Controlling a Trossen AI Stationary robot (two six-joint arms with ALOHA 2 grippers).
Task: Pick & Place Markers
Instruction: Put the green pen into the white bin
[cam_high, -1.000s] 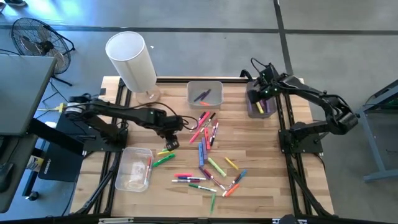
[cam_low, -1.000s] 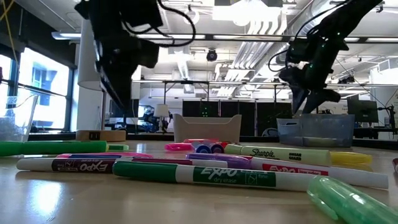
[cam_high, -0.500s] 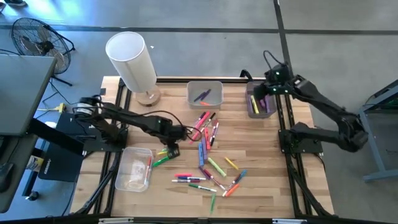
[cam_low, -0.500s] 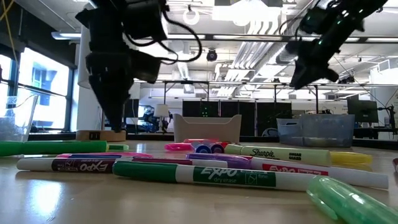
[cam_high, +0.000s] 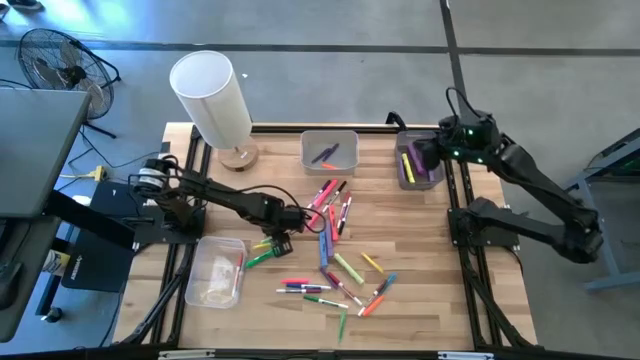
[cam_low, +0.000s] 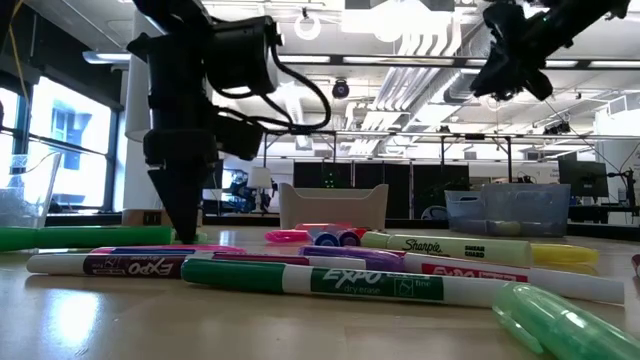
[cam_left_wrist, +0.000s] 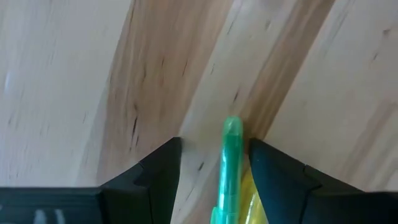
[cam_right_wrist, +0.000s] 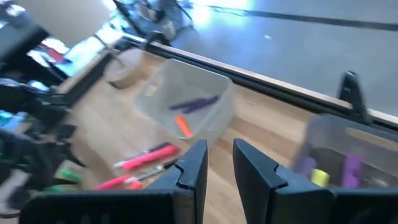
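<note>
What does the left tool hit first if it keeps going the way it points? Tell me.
Likely the green marker lying between the left tool's open fingers, then the wooden table right under it. A yellow marker sits beside the green one.

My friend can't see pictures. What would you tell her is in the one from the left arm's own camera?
A green marker lies on the pale wooden table, right between the two dark fingers of the left gripper, which are open on either side of it. A bit of yellow marker peeks out beside the green one.
</note>
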